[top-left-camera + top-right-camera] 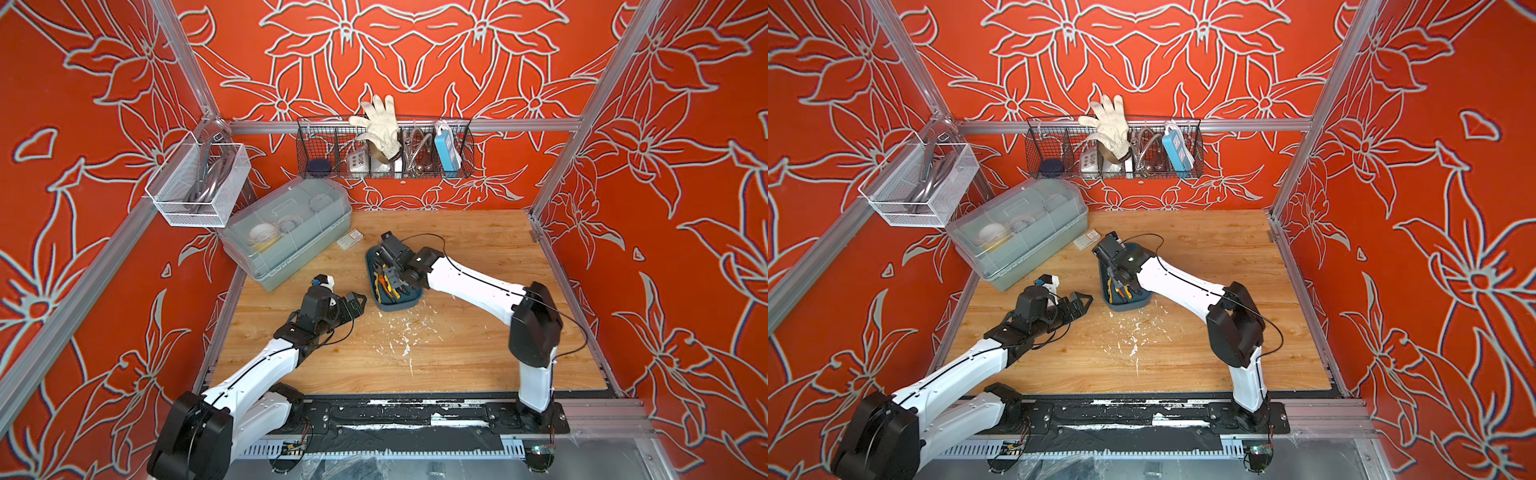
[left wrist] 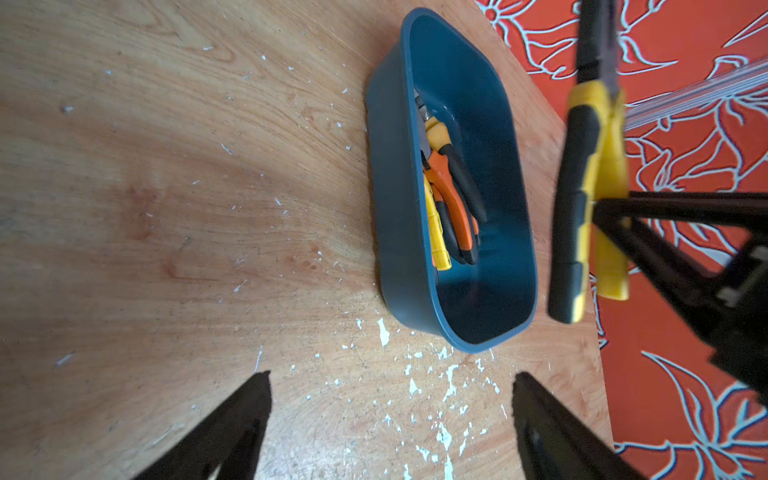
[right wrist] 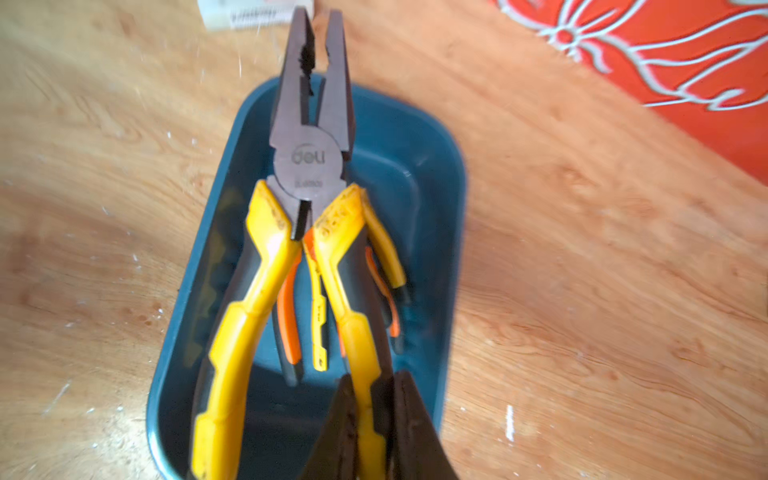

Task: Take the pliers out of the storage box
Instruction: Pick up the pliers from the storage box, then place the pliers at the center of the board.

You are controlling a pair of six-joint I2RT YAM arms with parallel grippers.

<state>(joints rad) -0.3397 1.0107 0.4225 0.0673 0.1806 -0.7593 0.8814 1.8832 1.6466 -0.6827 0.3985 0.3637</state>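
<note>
Right gripper (image 3: 374, 382): clamped tight on one yellow handle of a yellow-and-black pair of pliers (image 3: 309, 158). The other handle hangs free.
Held pair: raised above the storage box (image 2: 390, 208), nose toward the table's far edge. You look clear of the rim, though that is a judgement.
Remaining pliers (image 2: 451, 199): orange and yellow handled pairs, stacked along one long wall inside the box.
Storage box: near the middle of the table (image 1: 457, 353).
Left gripper (image 2: 392, 376): spread wide, empty, hovering just beside the box on its left-edge side.
Doing it well: a one-handle grip lets the tool pivot, so squeeze firmly. Rise until the loose handle clears the rim, then travel slowly to bare wood and release low.
Beyond: grey lidded container (image 1: 286, 232) at the far left corner.
</note>
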